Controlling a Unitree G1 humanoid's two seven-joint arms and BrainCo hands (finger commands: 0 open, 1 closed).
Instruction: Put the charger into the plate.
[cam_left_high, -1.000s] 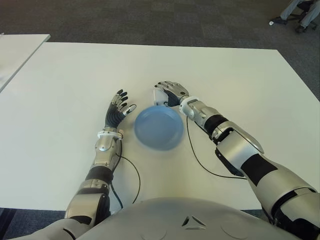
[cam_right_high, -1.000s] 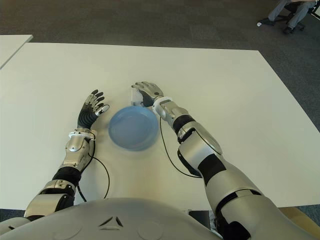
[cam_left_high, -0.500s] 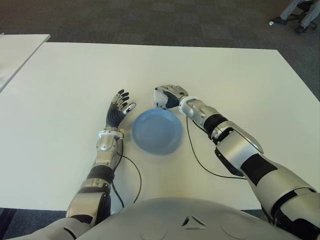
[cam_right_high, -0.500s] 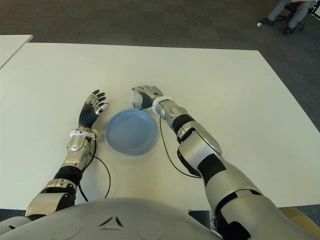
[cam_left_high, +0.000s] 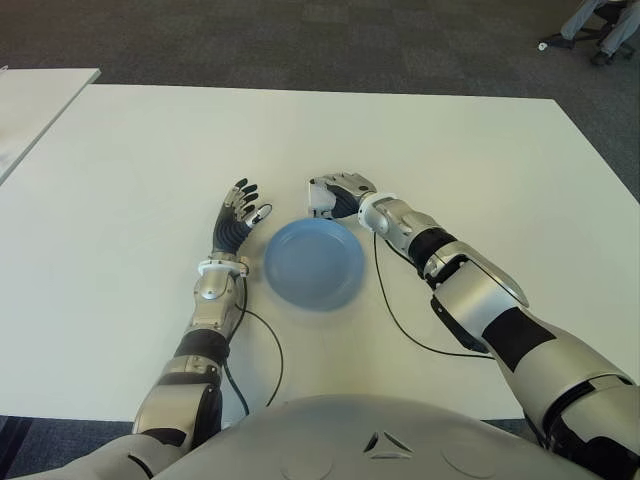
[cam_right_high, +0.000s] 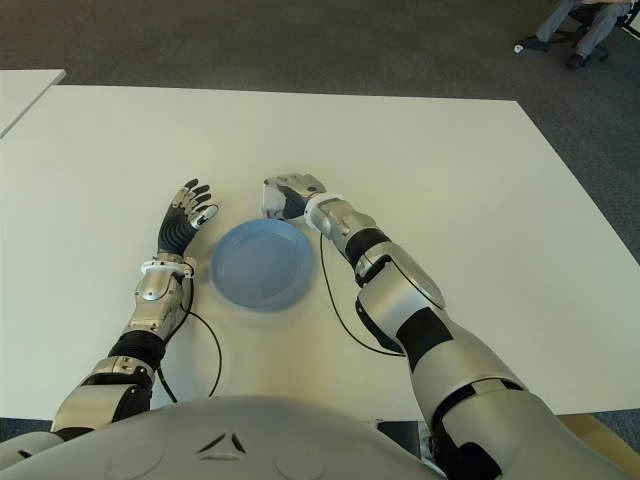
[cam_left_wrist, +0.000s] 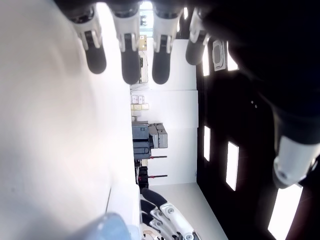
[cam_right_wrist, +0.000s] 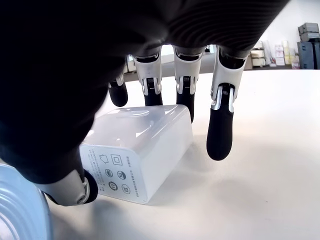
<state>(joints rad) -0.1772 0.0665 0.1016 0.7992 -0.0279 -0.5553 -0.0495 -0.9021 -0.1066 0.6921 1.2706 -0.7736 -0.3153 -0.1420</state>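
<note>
Right hand arched over charger (fingers curled), beside plate.

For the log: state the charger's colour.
White, with small grey printed symbols on one face; the charger shows best in the right wrist view.

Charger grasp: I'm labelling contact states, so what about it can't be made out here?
- Eye views: the right hand covers most of the charger; contact unreadable.
- Right wrist view: the palm hides the charger's rear; the thumb side is mostly hidden.
- Its printed label is too small to read.
- The plate is cut off by the edge.
</note>
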